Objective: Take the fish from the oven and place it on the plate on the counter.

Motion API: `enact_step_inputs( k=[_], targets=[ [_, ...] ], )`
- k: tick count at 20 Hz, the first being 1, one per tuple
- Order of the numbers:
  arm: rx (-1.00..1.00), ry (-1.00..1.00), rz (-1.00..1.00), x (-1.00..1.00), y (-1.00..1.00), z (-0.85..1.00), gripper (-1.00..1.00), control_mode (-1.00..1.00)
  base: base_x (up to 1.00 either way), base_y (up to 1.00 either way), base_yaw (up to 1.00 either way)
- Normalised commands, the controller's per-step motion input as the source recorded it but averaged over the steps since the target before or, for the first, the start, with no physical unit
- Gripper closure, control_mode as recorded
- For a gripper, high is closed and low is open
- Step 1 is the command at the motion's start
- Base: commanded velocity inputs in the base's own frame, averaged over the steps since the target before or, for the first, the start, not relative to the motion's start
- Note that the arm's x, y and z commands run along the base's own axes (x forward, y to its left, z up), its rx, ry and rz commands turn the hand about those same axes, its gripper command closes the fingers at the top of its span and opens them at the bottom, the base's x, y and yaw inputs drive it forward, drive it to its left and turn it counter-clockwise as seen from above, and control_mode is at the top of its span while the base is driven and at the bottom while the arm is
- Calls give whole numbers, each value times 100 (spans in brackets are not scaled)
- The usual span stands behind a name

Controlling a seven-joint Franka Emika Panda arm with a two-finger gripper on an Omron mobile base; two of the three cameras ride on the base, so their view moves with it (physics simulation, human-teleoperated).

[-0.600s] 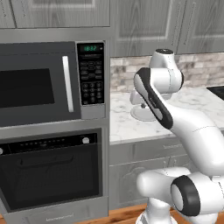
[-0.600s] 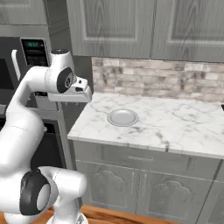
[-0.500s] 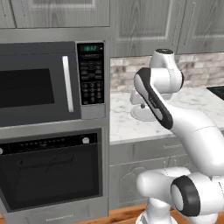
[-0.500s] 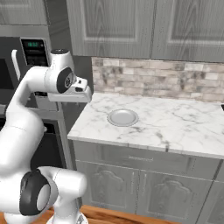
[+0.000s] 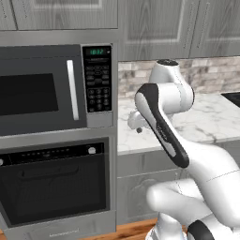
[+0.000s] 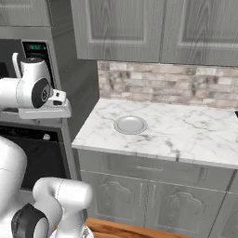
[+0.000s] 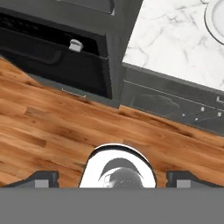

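Gripper: the two-finger gripper (image 7: 112, 179) points down over the wood-plank floor (image 7: 52, 131), its dark tips spread wide apart with nothing between them.
Oven: the wide stainless steel oven (image 5: 54, 187) with dark glass door is closed, directly below the microwave (image 5: 56, 89) with the vertical silver handle.
Plate: the small round pale grey-white plate (image 6: 130, 124) sits bare on the white marble worktop (image 6: 186, 135), near its left end.
Fish: I can't see it; the oven glass is too dark to tell what's inside.
Arm: the white arm (image 5: 164, 126) is folded in front of the worktop, beside the oven column.
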Motion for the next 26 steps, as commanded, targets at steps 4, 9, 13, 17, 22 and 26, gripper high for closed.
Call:
enact_step_inputs(
  k=[4,9,13,17,22,26],
  targets=[
    [0,0,22,-87,100,-32,-100,-100,0,0,0],
    [-20,-11,28,-67,100,-46,-100,-100,0,0,0],
    [-37,-31,29,-37,100,-49,-100,-100,0,0,0],
    [-32,-26,30,-2,93,-41,-100,-100,0,0,0],
    [-29,-20,30,7,81,-40,-100,-100,0,0,0],
    [-23,-20,27,23,68,-43,-100,-100,0,0,0]
  ],
)
